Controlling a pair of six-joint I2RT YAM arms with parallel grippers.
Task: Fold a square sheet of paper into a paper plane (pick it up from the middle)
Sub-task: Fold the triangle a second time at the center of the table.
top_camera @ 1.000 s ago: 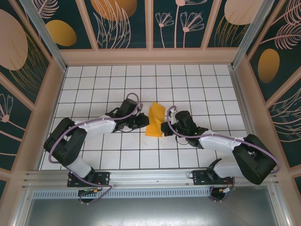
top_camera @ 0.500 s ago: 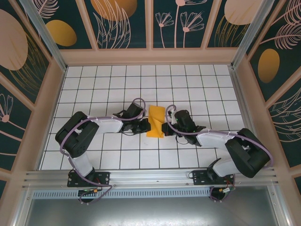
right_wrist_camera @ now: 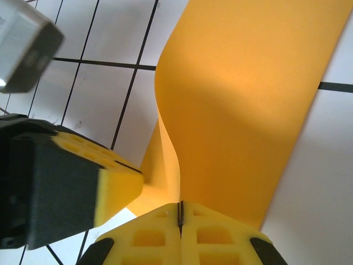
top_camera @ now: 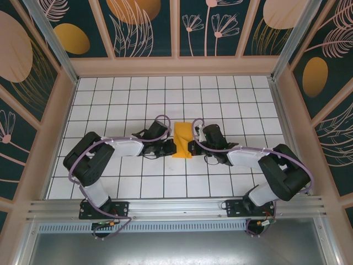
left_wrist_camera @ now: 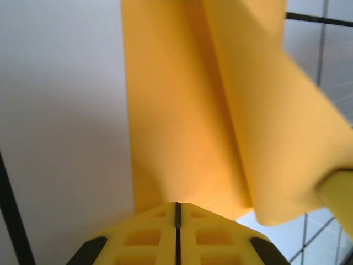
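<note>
Tiled counter (top_camera: 110,99) at mid-frame bore the paper (top_camera: 182,141), mid-fold; left hand (top_camera: 170,147) was over it and right hand (top_camera: 193,148) pinched it. Pressing the crease flat seemed next.

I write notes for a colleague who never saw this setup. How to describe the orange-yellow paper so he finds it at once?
Start from the white tiled table and go to its middle. There the folded paper sits between the left gripper and the right gripper, only the right one pinching it. Its orange-yellow colour stands out from the white tiles and the dark grippers.
</note>
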